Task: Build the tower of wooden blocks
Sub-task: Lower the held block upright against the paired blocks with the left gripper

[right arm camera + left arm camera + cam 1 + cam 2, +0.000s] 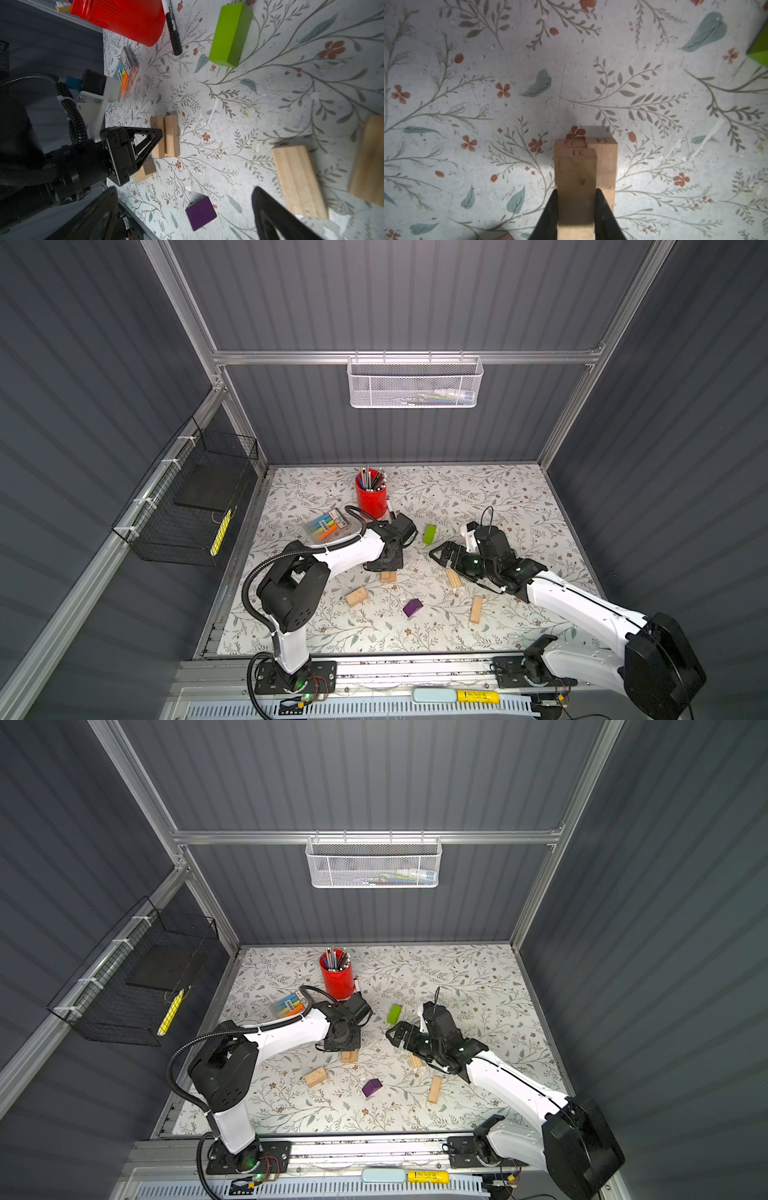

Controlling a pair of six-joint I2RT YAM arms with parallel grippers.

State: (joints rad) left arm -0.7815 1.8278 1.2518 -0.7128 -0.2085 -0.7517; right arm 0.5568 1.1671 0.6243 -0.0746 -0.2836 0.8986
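Observation:
My left gripper [576, 194] is shut on a pale wood block [576, 172] marked 31. That block sits over two more wood blocks [604, 158] lying side by side on the mat. In both top views this gripper [388, 566] points down at that small tower [350, 1056]. My right gripper [185, 198] hangs open and empty over the mat, near the purple block [200, 213]. It [436, 551] sits right of centre, just in front of the lime-green block [429, 533]. Loose wood blocks lie at the front left [356, 596], beside the right arm [454, 577] and at the front right [476, 608].
A red pencil cup [371, 494] stands at the back with a black marker [173, 31] beside it. A pack of coloured highlighters [327, 524] lies behind the left arm. A black wire basket [195, 506] hangs on the left wall, a white mesh basket [414, 383] on the back rail.

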